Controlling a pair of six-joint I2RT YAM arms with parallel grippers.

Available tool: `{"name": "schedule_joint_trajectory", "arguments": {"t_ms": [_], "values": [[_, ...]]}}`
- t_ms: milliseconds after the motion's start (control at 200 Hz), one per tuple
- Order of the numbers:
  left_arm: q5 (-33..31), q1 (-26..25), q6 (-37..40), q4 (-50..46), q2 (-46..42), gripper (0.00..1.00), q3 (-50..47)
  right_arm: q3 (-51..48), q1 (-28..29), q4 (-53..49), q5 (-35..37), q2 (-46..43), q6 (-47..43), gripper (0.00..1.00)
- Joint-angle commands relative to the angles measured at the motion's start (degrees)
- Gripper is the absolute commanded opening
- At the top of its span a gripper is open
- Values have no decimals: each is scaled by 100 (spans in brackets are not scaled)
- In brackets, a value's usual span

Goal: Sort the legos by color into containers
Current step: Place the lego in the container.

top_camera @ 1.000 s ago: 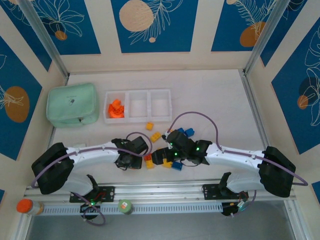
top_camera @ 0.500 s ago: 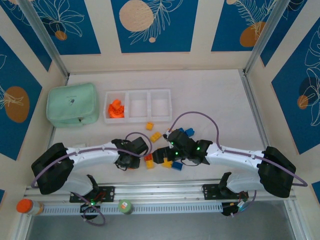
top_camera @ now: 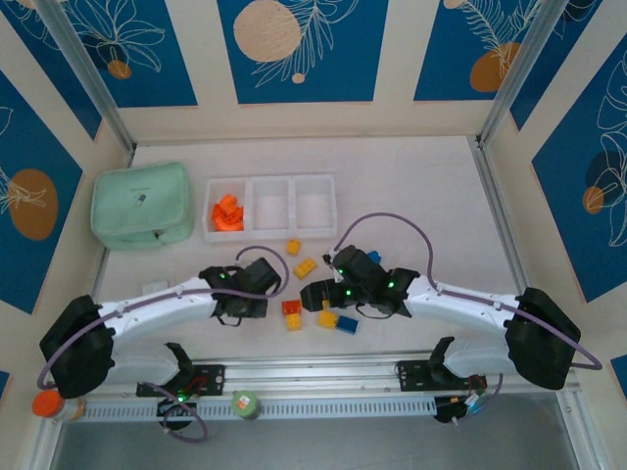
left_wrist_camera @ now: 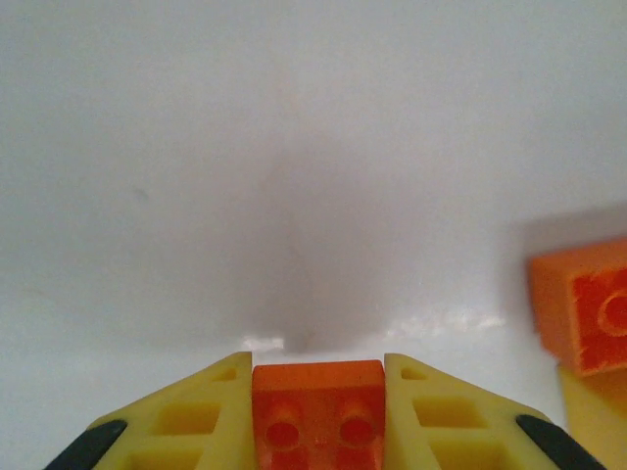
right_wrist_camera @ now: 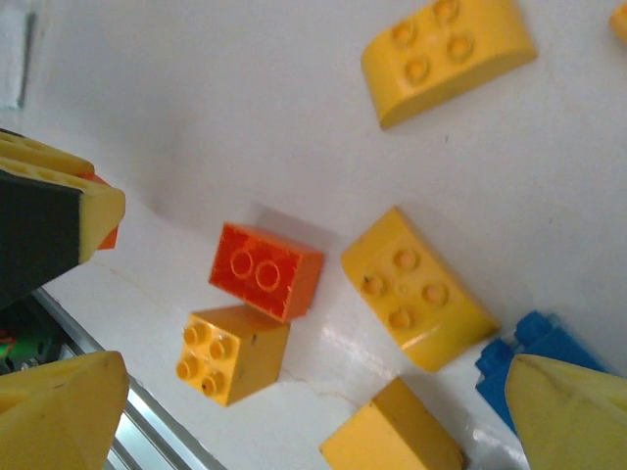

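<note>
left end effector (left_wrist_camera: 316, 367) is clamped tight on an orange-red brick (left_wrist_camera: 318, 416), with its ribbed yellow fingers (left_wrist_camera: 196, 416) pressed to both flanks. the brick is glossy hard plastic with square edges, and two round hollows face the wrist camera. it hangs a little above the matte white counter (left_wrist_camera: 294, 147), left of the middle front. close on its right a second orange brick (left_wrist_camera: 588, 304) of the same make touches a yellow cube (right_wrist_camera: 230, 352) with four studs on top. beyond those are two domed yellow bricks (right_wrist_camera: 421, 289) with rounded shoulders, and a blue brick (right_wrist_camera: 534, 352) lies partly under a finger. right end effector (right_wrist_camera: 313, 392) hangs over this scatter, spread wide and gripping nothing. farther back stands the white translucent tray (top_camera: 269, 235), three square cells in a row. its left cell holds an orange heap (top_camera: 227, 212). a soft mint-green pouch (top_camera: 142, 204) lies just left of the tray.
</note>
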Motion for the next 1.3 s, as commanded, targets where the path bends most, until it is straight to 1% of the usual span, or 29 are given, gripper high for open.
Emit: {"name": "schedule_joint_trajectory", "arguments": {"t_ms": [0, 70, 145, 240, 300, 390, 485, 570, 685, 810, 840, 880, 905, 1130, 1205, 1295], "values": [[-289, 499, 540, -312, -198, 28, 513, 330, -173, 83, -208, -78, -223, 99], [-370, 892, 854, -226, -219, 28, 838, 446, -321, 192, -321, -16, -277, 99], [-295, 1420, 1232, -1, -89, 28, 1139, 596, -479, 239, -428, 81, -322, 99], [-44, 2140, 1595, 268, 365, 28, 1553, 791, -617, 268, -517, 221, -411, 99], [44, 2499, 1769, 386, 748, 27, 1903, 894, -681, 263, -561, 297, -463, 99], [108, 2881, 2026, 555, 1351, 27, 2458, 1005, -744, 270, -608, 403, -500, 99], [350, 3240, 2111, 637, 2014, 27, 3039, 1012, -779, 336, -626, 512, -492, 99], [395, 3492, 2175, 910, 2547, 28, 3382, 1006, -845, 434, -694, 640, -458, 99], [478, 3876, 2149, 814, 3285, 28, 4091, 1086, -909, 418, -751, 770, -465, 99], [684, 4024, 2266, 828, 3751, 33, 4568, 1108, -946, 439, -751, 769, -469, 99], [678, 4026, 2295, 828, 3796, 37, 4613, 1104, -953, 432, -751, 769, -474, 99], [702, 4032, 2339, 819, 3809, 44, 4645, 1102, -964, 409, -751, 762, -487, 99], [718, 4038, 2364, 812, 3806, 46, 4646, 1109, -966, 398, -751, 751, -492, 99], [872, 4034, 2394, 767, 3348, 53, 4315, 1073, -1012, 256, -784, 636, -514, 99], [1114, 4017, 2309, 661, 3141, 53, 4171, 1045, -1011, 201, -811, 547, -527, 99], [1483, 3951, 2212, 853, 2713, 55, 3690, 987, -1016, 63, -813, 445, -552, 99]]}}
